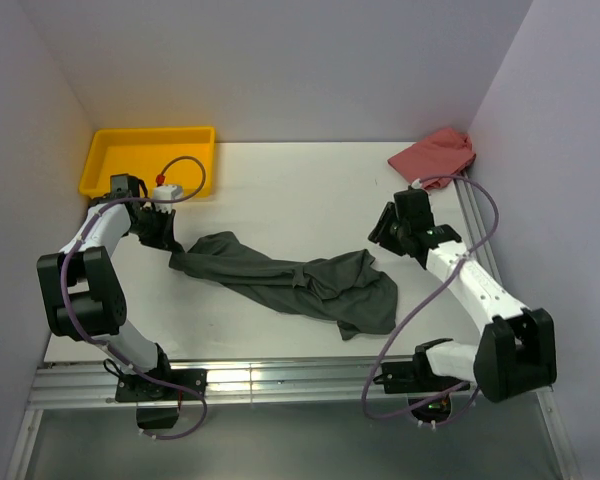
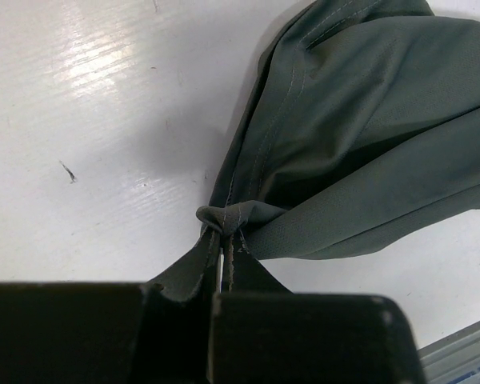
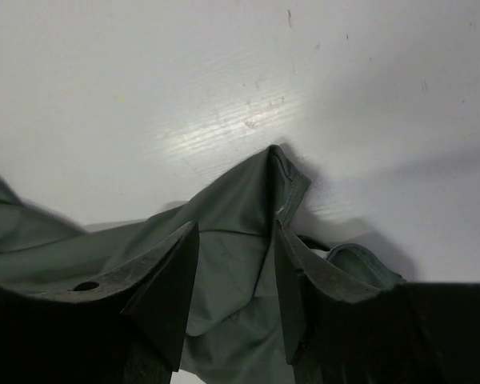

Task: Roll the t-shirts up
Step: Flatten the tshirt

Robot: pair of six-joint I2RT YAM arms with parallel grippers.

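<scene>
One end effector tight on t-shirt

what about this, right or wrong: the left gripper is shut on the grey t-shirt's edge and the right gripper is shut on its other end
One error: the right gripper is open, jaws apart over the other end of the grey t-shirt, as the right wrist view shows. The left gripper is shut on its edge.

Charcoal-grey t-shirt, yellow tray, red cloth, white table
</scene>
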